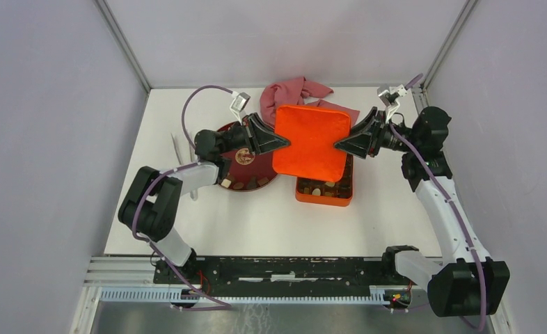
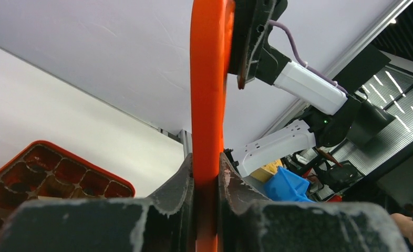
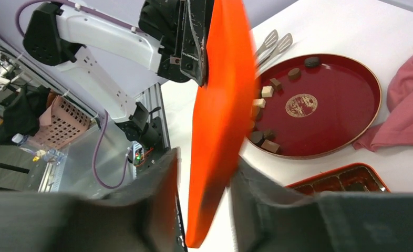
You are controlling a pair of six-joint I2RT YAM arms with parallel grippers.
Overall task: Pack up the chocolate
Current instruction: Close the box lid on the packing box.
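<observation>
Top external view has the chocolate (image 1: 239, 184) in two places: a handful of small pieces along the near rim of the red plate (image 1: 257, 170), and a few in the near compartments of the orange tin (image 1: 324, 202). Above the tin hangs its orange lid (image 1: 311, 142), an arm at either side. The left pincer (image 1: 284, 144) is clamped tight on one edge; the right pincer (image 1: 338, 145) stands apart around the opposite edge, not gripping by the look of it. I'd say the lid is being put on to close the tin. Next the right pincer must close on it, and both arms lay it on the tin
</observation>
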